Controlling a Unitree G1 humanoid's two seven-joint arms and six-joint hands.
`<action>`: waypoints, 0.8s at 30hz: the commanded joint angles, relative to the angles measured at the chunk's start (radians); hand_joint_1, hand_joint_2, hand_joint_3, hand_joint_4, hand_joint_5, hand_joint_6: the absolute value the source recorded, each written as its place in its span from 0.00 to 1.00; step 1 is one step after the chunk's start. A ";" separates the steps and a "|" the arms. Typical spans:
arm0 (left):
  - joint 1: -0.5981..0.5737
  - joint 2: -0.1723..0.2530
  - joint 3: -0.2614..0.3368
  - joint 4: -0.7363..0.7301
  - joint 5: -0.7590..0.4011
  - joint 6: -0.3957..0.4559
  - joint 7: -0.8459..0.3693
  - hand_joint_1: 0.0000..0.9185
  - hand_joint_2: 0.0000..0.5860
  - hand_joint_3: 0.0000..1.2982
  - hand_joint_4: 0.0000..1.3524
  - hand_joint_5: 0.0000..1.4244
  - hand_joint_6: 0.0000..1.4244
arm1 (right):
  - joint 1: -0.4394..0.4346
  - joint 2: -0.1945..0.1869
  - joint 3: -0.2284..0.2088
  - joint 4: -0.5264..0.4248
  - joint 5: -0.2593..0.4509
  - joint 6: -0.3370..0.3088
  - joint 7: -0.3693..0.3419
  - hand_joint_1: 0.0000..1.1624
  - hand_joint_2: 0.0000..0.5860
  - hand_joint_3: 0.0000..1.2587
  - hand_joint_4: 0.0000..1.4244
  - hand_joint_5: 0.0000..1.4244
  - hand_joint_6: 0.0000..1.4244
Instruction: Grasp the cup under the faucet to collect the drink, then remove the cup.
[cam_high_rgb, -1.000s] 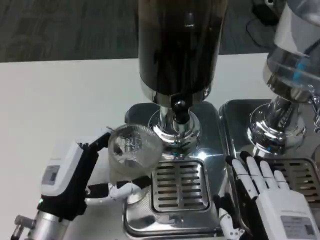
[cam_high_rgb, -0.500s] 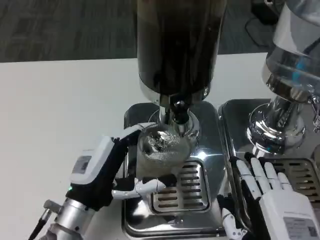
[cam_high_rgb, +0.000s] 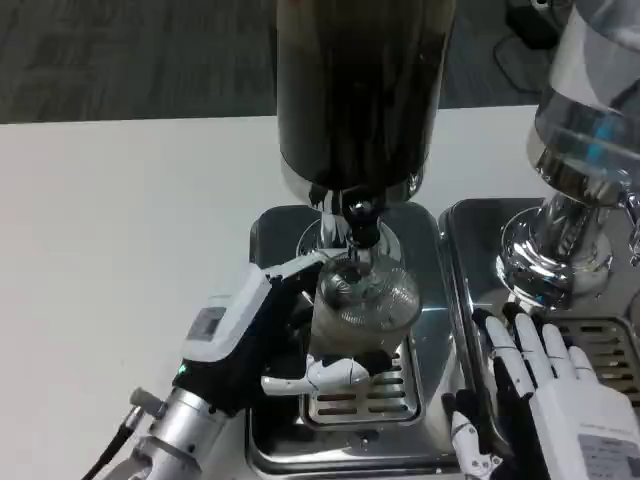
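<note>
cup (cam_high_rgb: 363, 300): clear, glossy, glass or plastic, cannot tell which; patterned wall catches bright glints.
faucet (cam_high_rgb: 358, 222): dark glossy knob on polished metal.
dispenser tank (cam_high_rgb: 360, 85): smooth transparent wall, dark drink inside, faint reflections.
drip tray (cam_high_rgb: 345, 445): mirror-polished metal, slotted grille at its middle.
left hand (cam_high_rgb: 262, 335): smooth white plastic back, matt black parts, white and black fingers.
left forearm (cam_high_rgb: 165, 450): silver metal, satin sheen.
right hand (cam_high_rgb: 545, 400): glossy white plastic shell with black segments.
right dispenser (cam_high_rgb: 590, 150): clear glossy vessel on a chromed, mirror-like base.
table (cam_high_rgb: 120, 230): white, smooth, matt.
floor (cam_high_rgb: 130, 60): grey, rough, carpet-like weave at the far side.
</note>
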 joint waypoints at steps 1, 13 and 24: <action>-0.037 -0.018 -0.027 0.020 0.012 0.009 0.019 0.42 0.25 0.29 0.29 0.43 0.34 | 0.004 -0.006 -0.006 -0.015 -0.004 0.005 0.000 0.08 0.86 0.07 0.00 0.00 0.03; -0.043 0.000 -0.111 0.031 0.055 0.042 0.060 0.39 0.24 0.27 0.27 0.39 0.30 | 0.010 -0.003 -0.006 -0.014 0.000 0.004 -0.004 0.08 0.86 0.07 0.00 0.00 0.03; -0.033 0.030 -0.139 0.006 0.065 0.081 0.072 0.31 0.17 0.15 0.13 0.29 0.20 | 0.006 -0.006 -0.010 -0.009 0.017 -0.002 0.001 0.08 0.86 0.07 0.00 0.00 0.03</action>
